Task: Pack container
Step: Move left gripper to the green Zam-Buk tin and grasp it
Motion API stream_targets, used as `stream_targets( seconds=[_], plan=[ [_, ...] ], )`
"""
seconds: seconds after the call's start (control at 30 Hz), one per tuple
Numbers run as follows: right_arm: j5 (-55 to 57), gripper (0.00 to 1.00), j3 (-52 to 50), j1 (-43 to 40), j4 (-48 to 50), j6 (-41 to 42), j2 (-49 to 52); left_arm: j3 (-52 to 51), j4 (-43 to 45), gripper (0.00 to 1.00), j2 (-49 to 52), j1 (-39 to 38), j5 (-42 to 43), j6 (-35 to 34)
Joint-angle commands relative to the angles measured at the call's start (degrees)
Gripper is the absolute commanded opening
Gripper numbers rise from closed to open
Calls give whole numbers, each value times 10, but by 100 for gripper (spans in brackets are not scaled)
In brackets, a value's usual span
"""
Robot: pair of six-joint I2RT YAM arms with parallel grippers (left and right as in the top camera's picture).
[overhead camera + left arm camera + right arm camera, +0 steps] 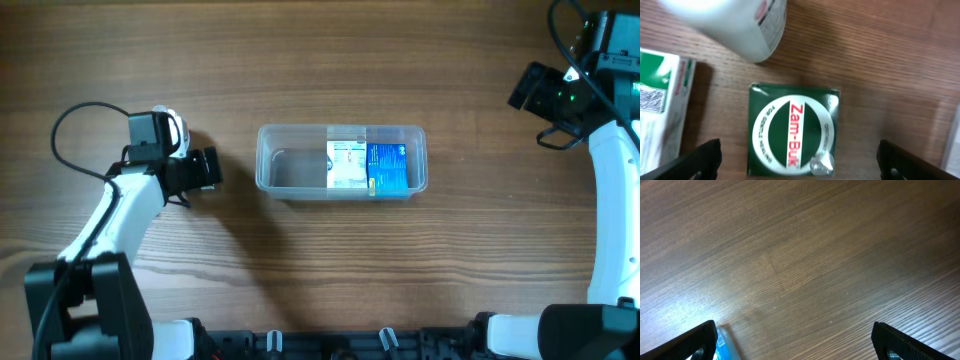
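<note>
Plainly, the container [342, 132] is the thing to judge here. It sits in the middle of the counter [330, 60], long side running left to right, well apart from both arms. A white box [346, 165] and a blue box [388, 167] lie side by side in its right half; the left half looks bare.

It is thin, clear plastic, so probably light even with two cartons in it. The walls would likely flex if pinched, and the smooth sides look slippery. The rim is the stiffest part, so the best hold would be over the rim at the bare left end wall, one finger inside and one outside. A firm squeeze across the long walls might bow them. A push could slide it on the wood.

The left claw [799, 150] hangs with jaws wide apart over a green Zam-Buk box [792, 132], gripping nothing; a white bottle [735, 22] and another carton [660, 105] lie near. The right claw [794, 330], also spread wide and empty, hovers over bare wood at the far right.
</note>
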Motion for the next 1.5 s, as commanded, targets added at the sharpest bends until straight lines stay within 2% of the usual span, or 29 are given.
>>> stream_targets(
  seconds=[0.0,0.37,0.6,0.83,1.03,1.17,1.27,1.4,1.47],
  plan=[
    [3,100,6,-1,2,-10,-3,-4,19,100,27,-3,-5,47],
    [3,100,6,-1,2,-11,-3,-4,50,100,72,-4,4,76],
    [3,100,6,-1,2,-11,-3,-4,55,89,72,-4,4,76],
    [3,100,6,-1,2,-11,-3,-4,61,88,72,-4,4,92],
    [3,100,6,-1,2,-11,-3,-4,61,81,76,-4,4,91],
    [3,100,6,-1,2,-10,-3,-4,61,82,97,-4,4,91],
    [3,100,6,-1,2,-10,-3,-3,61,78,100,-4,4,91],
    [3,100,6,-1,2,-10,-3,-1,58,64,100,-4,4,89],
    [3,100,6,-1,2,-11,-3,7,46,62,98,-4,4,89]
  ],
)
